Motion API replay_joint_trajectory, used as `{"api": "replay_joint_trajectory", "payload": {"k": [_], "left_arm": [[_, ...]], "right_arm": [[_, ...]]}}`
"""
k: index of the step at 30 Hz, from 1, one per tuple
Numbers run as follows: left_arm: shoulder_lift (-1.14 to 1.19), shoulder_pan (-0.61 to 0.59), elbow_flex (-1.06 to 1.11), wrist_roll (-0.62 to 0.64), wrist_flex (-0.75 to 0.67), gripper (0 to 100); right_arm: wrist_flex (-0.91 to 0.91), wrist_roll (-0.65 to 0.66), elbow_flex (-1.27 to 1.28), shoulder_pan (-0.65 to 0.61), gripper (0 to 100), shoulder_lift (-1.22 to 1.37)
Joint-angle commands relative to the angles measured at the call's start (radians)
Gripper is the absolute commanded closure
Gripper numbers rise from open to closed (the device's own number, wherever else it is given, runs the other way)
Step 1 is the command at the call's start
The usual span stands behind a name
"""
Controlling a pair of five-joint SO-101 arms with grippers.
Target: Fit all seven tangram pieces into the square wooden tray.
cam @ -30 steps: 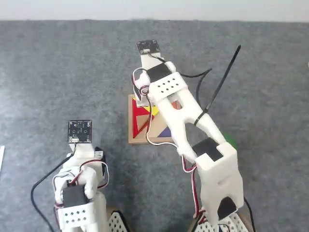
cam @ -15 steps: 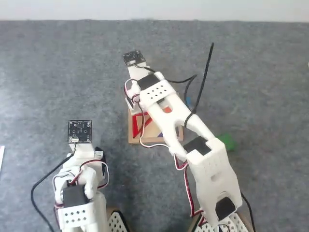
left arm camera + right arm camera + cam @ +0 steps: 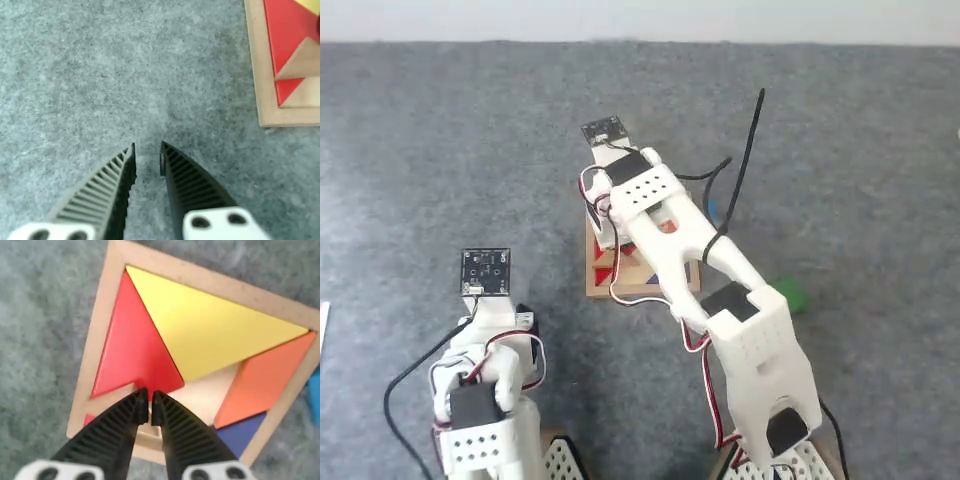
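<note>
Over the square wooden tray [image 3: 593, 290], the right arm hides most pieces from above.
Right claw [image 3: 145, 402], pressed almost together, hangs at a corner of the red triangle [image 3: 132, 350]; left claw [image 3: 147, 155], slightly spread, is over the tabletop [image 3: 75, 75] beside the tray.

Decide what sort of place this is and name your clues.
Probably a robotics test bench: one small white wired arm beside a second arm, on a grey felt-like table cover, at a wooden tangram tray.
</note>
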Motion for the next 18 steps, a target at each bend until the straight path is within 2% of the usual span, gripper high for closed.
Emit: {"api": "replay_joint_trajectory", "payload": {"k": [1,11,18], "left_arm": [[-0.018,0.003,-0.012,0.0,0.003,92],[-0.018,0.003,-0.012,0.0,0.003,92],[-0.018,0.003,-0.012,0.0,0.003,92]], "right_arm": [[0.038,-0.011,-0.014,0.002,97.3,-0.021],[0.073,-0.011,-0.026,0.027,97.2,-0.133],[-0.13,-0.006,0.069,-0.073,97.2,-0.148]]}}
